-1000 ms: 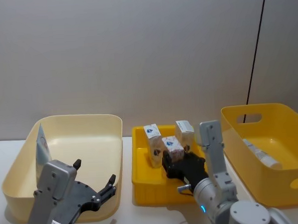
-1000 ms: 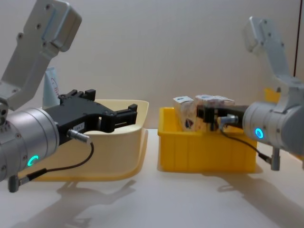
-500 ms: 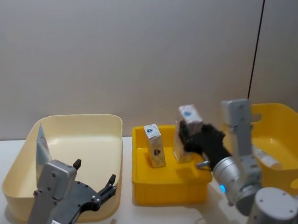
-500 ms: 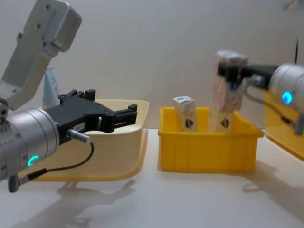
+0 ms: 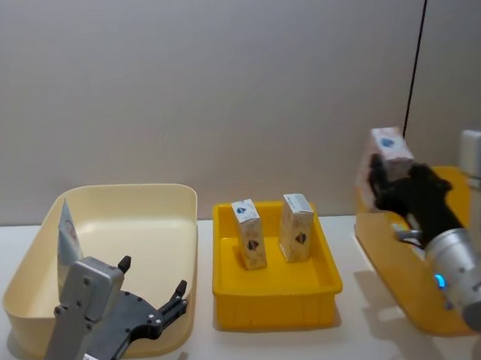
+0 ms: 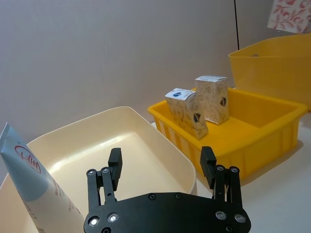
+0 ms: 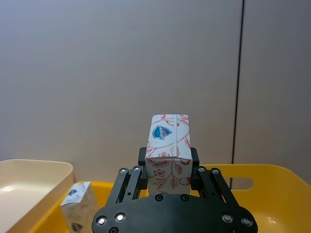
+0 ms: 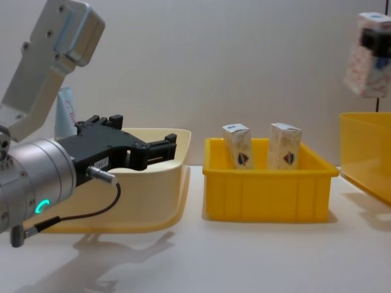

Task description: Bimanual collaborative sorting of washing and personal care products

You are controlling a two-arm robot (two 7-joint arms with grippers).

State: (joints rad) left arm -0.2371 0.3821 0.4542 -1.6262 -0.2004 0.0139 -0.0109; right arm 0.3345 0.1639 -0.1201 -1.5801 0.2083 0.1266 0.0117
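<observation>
At the right of the head view, the right gripper point(image 5: 392, 180) clamps a white carton point(image 5: 390, 149) upright above the big yellow bin point(image 5: 390, 261), likely for dropping there. Two cartons point(image 5: 274, 230) stand in the small yellow tray point(image 5: 275, 295). The left gripper point(image 5: 154, 309), fingers spread and empty, waits at lower left beside the cream bin point(image 5: 179, 232) holding a blue tube point(image 5: 67, 237).

Three small white cartons with a blue emblem and orange floral print are seen. One carton point(image 7: 168, 150) is held upright and lifted, above the near rim of the large yellow bin point(image 5: 407, 276) on the right, emblem on its top face. Two cartons point(image 5: 249, 233) point(image 5: 295, 226) are stood upright, side by side but apart, in the small yellow tray point(image 5: 275, 295) in the middle. A pale-blue squeeze tube point(image 6: 36, 184) with red print is leaned, tilted, against the left wall of the cream bin point(image 5: 158, 233)
</observation>
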